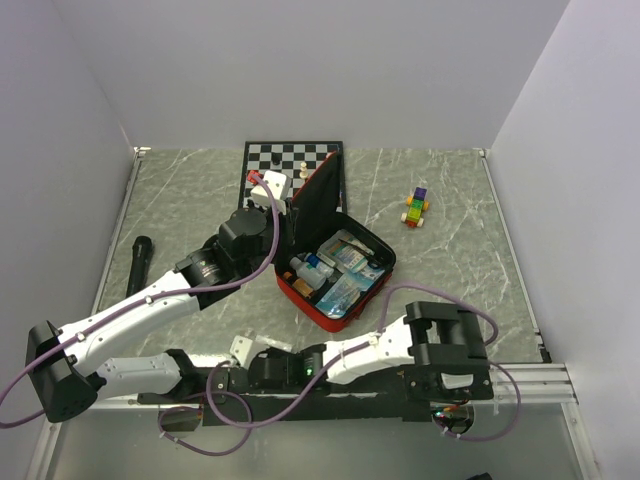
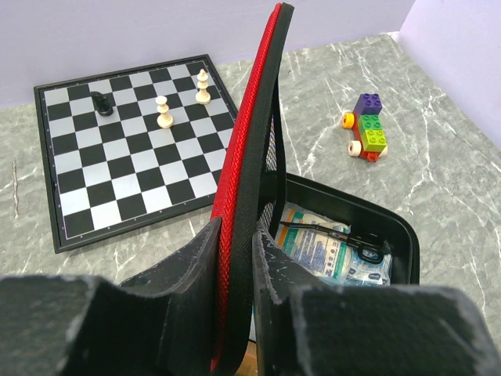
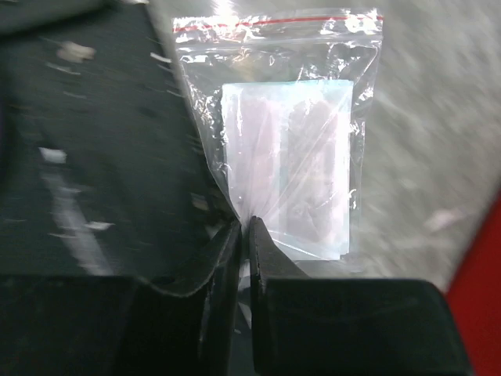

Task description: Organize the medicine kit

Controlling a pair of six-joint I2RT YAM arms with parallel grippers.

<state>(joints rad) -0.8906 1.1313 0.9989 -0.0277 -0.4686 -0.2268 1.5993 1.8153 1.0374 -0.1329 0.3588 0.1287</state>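
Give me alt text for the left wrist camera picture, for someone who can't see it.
The left gripper pinches the raised red lid of the open medicine kit, with packets visible in its black base. Behind it on the marbled table lie a chessboard with three pieces and a toy block car.

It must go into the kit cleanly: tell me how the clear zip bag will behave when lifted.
Probably floppy: the clear zip bag is thin, crinkled film, pinched at one edge by the right gripper, so it should dangle. Likely light, holding a flat pale pad. The glossy film may slip.
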